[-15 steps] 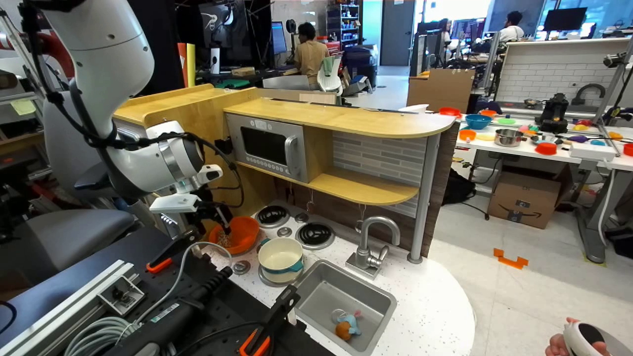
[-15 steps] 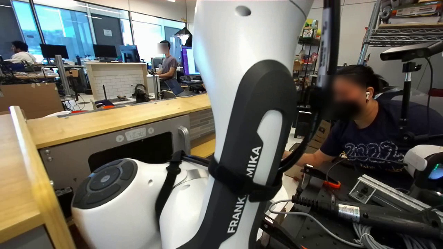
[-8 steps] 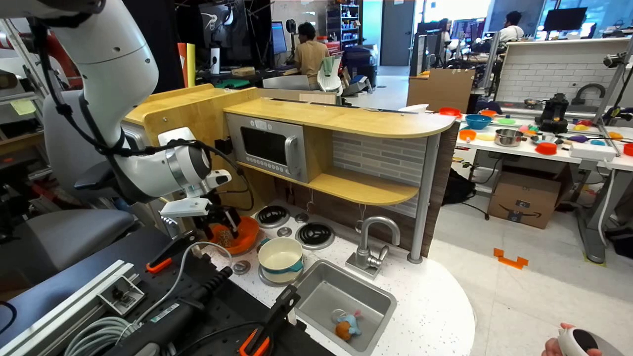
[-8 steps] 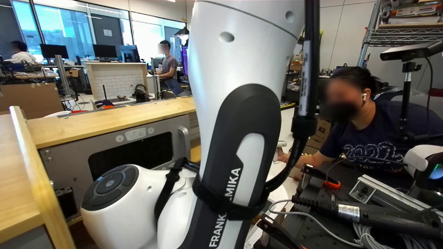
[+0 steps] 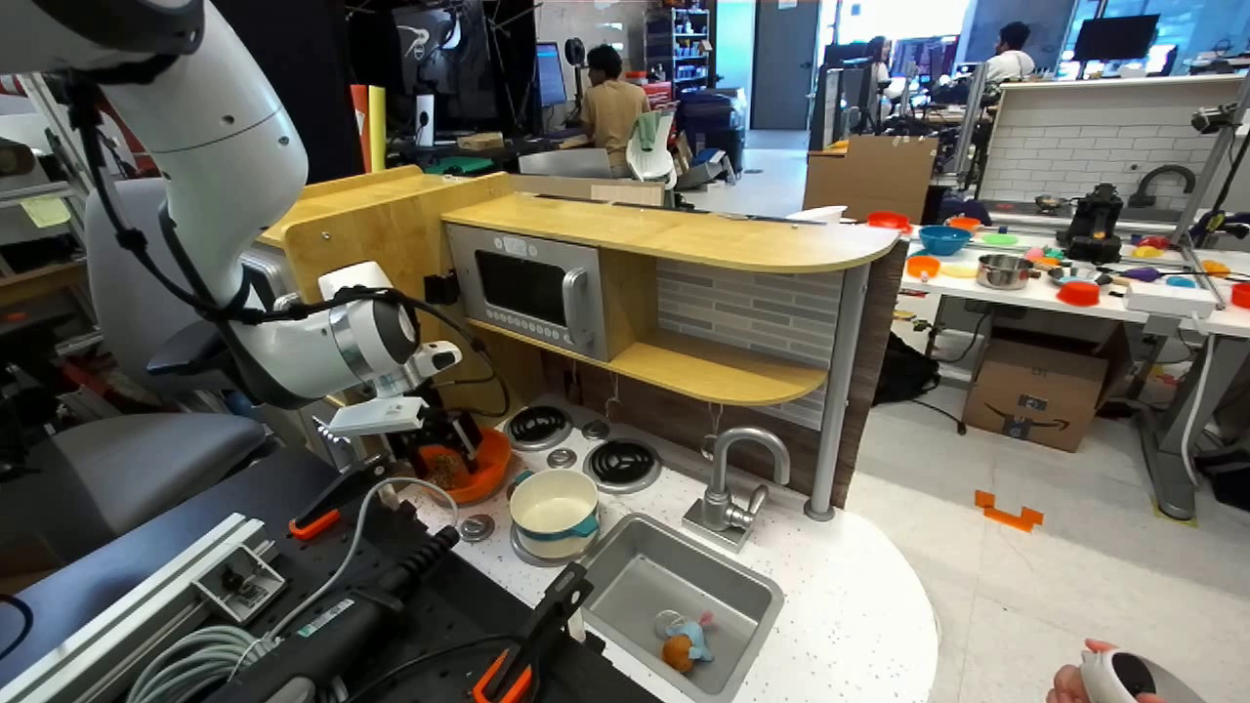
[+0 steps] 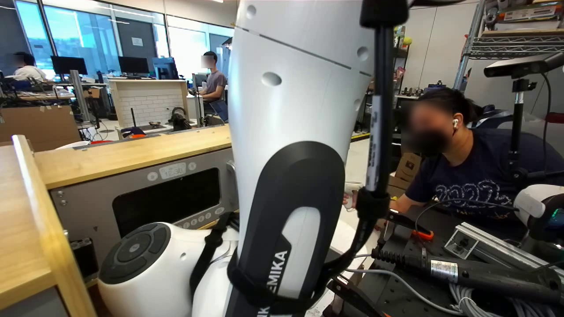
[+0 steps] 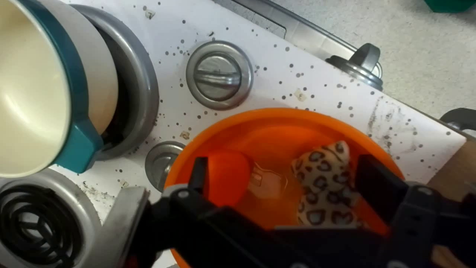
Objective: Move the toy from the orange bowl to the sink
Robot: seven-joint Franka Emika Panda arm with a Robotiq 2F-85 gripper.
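Note:
The orange bowl [image 5: 496, 461] stands at the stove's left end in an exterior view, and its rim [image 7: 275, 112] shows in the wrist view. A leopard-print plush toy [image 7: 323, 182] lies inside it, on the right side; it shows small in an exterior view [image 5: 447, 473]. My gripper [image 7: 285, 175] is open and reaches into the bowl. The toy lies between the fingers, close to the right one; contact there is unclear. The grey sink [image 5: 640, 571] lies farther right. The gripper and bowl are hidden behind the arm [image 6: 291, 176] in an exterior view.
An orange rounded object [image 7: 227, 176] is in the bowl by the left finger. A cream pot with teal trim [image 5: 554, 508] stands between bowl and sink. A blue and brown toy [image 5: 687, 644] lies in the sink. The faucet [image 5: 728, 478] and shelf [image 5: 723, 371] stand behind.
In an exterior view the arm and gripper have shifted a little to the right and down over the bowl. The gripper stays open. The toy in the sink has not moved.

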